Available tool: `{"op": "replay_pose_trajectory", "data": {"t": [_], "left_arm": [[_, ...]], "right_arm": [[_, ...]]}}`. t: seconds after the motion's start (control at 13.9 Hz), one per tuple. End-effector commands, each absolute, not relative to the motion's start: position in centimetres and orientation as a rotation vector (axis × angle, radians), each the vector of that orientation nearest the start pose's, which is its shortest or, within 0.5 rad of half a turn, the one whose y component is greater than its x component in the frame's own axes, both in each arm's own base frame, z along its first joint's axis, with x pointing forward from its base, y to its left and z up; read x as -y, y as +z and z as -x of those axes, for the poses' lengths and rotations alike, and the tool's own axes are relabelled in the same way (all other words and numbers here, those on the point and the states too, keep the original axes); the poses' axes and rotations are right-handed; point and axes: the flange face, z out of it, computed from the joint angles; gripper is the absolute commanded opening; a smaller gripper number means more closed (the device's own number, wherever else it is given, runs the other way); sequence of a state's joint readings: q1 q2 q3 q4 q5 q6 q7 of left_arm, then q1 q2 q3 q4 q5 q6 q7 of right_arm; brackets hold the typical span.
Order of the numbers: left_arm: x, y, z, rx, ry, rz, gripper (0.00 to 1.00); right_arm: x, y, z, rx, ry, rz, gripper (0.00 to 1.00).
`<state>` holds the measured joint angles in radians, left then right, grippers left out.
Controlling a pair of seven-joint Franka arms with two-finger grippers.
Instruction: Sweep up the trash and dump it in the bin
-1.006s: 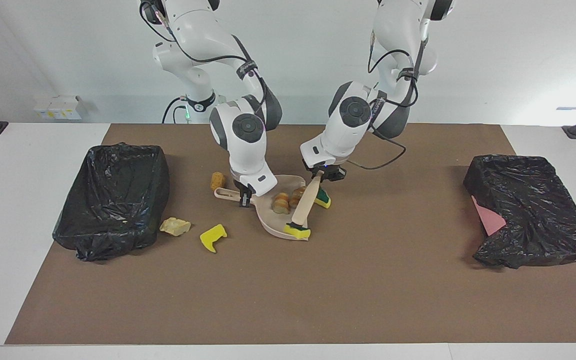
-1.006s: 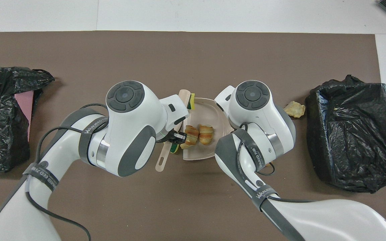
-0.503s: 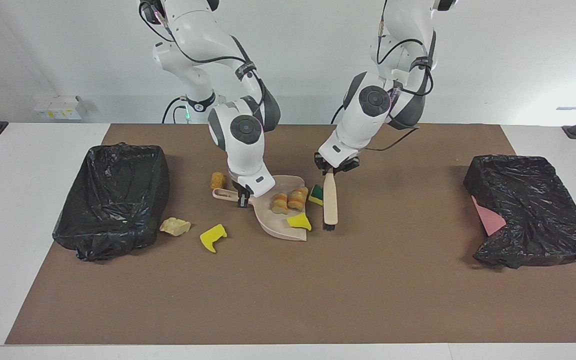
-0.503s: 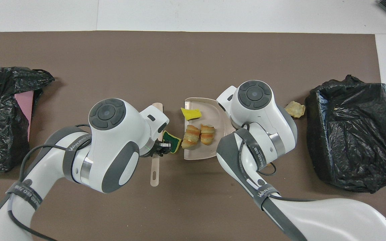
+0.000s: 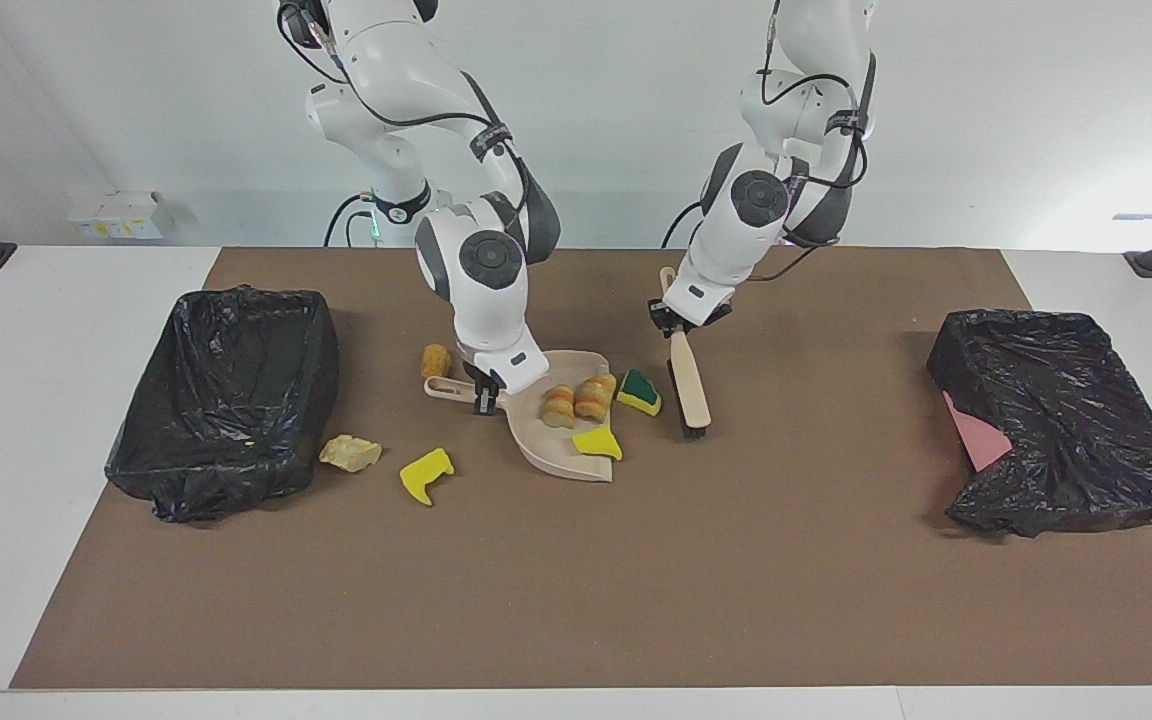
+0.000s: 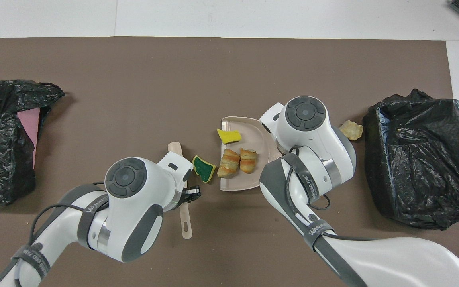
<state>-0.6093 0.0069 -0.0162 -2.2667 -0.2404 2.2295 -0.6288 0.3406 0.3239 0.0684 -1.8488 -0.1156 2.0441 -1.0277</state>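
The step in hand was judged to be the sweeping of the green-and-yellow sponge bit (image 5: pixel 639 392) into the dustpan (image 5: pixel 554 452), at whose open edge it lay, toward the left arm's end of the counter (image 5: pixel 576 600). For this to be done well, the bristles would best be set down on the counter beside the sponge bit, on its side away from the pan, and drawn low and flat toward the pan while the pan was held firmly down so that it was not pushed along. The left hand (image 5: pixel 678 322) was seen clamped on the handle of the brush (image 5: pixel 689 385), with the brush slanted down, its bristle end at or just over the counter near the sponge bit, the arm bent and reaching down steeply from its base. The right hand (image 5: pixel 484 391) was held low and closed on the dustpan's handle, its wrist pointing nearly straight down. Two bread-like lumps (image 5: pixel 577 400) and a yellow foam piece (image 5: pixel 597 441) lay in the pan. Another yellow foam piece (image 5: pixel 426 475), a pale beige chunk (image 5: pixel 350 453) and an orange-tan lump (image 5: pixel 435 360) were left on the counter between the pan and the bin (image 5: pixel 226 395) at the right arm's end.
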Motion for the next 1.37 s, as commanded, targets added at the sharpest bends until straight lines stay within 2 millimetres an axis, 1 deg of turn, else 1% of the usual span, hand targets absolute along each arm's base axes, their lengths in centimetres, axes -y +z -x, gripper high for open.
{"op": "replay_pose_trajectory", "data": {"t": [0.0, 0.14, 0.22, 0.29, 0.36, 0.43, 0.5, 0.58, 0.65, 0.72, 0.86, 0.93, 1.01, 1.29], "left_arm": [[34.0, 35.4, -39.5, 0.226, 0.163, 3.306, 0.00], [36.8, 36.0, -38.3, 0.193, 0.124, 3.378, 0.00], [38.5, 36.7, -37.9, 0.150, 0.070, 3.412, 0.00], [39.5, 37.0, -37.9, 0.127, 0.039, 3.429, 0.00], [40.9, 38.0, -37.6, 0.103, 0.018, 3.448, 0.00], [42.2, 38.3, -37.4, 0.089, 0.020, 3.456, 0.00], [42.6, 38.5, -37.3, 0.089, 0.019, 3.458, 0.00], [42.6, 38.5, -37.3, 0.082, 0.021, 3.457, 0.00], [42.3, 38.3, -37.3, 0.059, 0.037, 3.447, 0.00], [41.8, 38.0, -37.5, 0.076, 0.046, 3.440, 0.00], [40.7, 37.4, -37.4, 0.088, 0.130, 3.398, 0.00], [39.7, 36.6, -36.9, 0.097, 0.177, 3.369, 0.00], [39.1, 36.0, -36.6, 0.101, 0.198, 3.352, 0.00], [38.1, 34.3, -35.9, 0.101, 0.263, 3.301, 0.00]], "right_arm": [[-22.8, 34.0, -55.9, 2.142, 0.252, 2.345, 0.00], [-22.7, 34.0, -56.0, 2.140, 0.252, 2.346, 0.00], [-22.8, 34.0, -55.9, 2.141, 0.255, 2.344, 0.00], [-22.7, 33.9, -55.9, 2.139, 0.257, 2.345, 0.00], [-22.6, 33.7, -55.8, 2.138, 0.264, 2.343, 0.00], [-22.5, 33.8, -55.8, 2.137, 0.262, 2.346, 0.00], [-22.5, 33.9, -55.8, 2.137, 0.262, 2.346, 0.00], [-22.5, 33.9, -55.8, 2.137, 0.262, 2.346, 0.00], [-22.5, 33.9, -55.8, 2.137, 0.262, 2.346, 0.00], [-22.4, 33.9, -55.8, 2.134, 0.260, 2.349, 0.00], [-22.3, 34.0, -55.9, 2.132, 0.255, 2.352, 0.00], [-22.3, 34.0, -55.9, 2.133, 0.253, 2.352, 0.00], [-22.2, 33.9, -55.9, 2.131, 0.257, 2.353, 0.00], [-22.0, 33.8, -56.0, 2.128, 0.259, 2.353, 0.00]]}}
